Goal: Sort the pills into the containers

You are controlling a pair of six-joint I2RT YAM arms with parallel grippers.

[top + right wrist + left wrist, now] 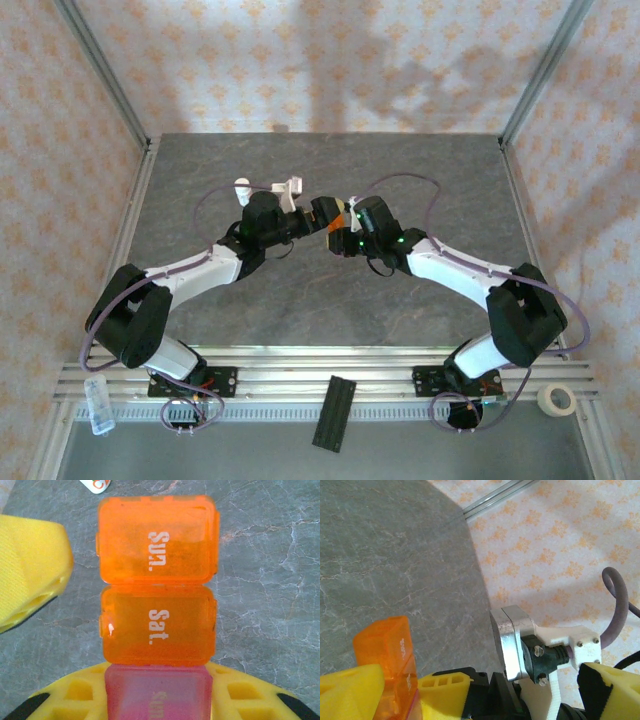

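Orange-and-pink containers (157, 605) are held over the grey table (270, 580), mid-table where the two arms meet. The pink end is pinched between the yellow fingers of the right gripper (157, 700). Orange lids marked "Sun." and "Sat." are seen. The left gripper (320, 213) is spread wide, with one finger (30, 570) just beside the orange end.

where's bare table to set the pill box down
Bare table: the near middle, between the left arm, the right arm and the front rail; the far strip under the back wall; the right side. Crowded: the centre, where the left gripper and right gripper meet at the pill box.
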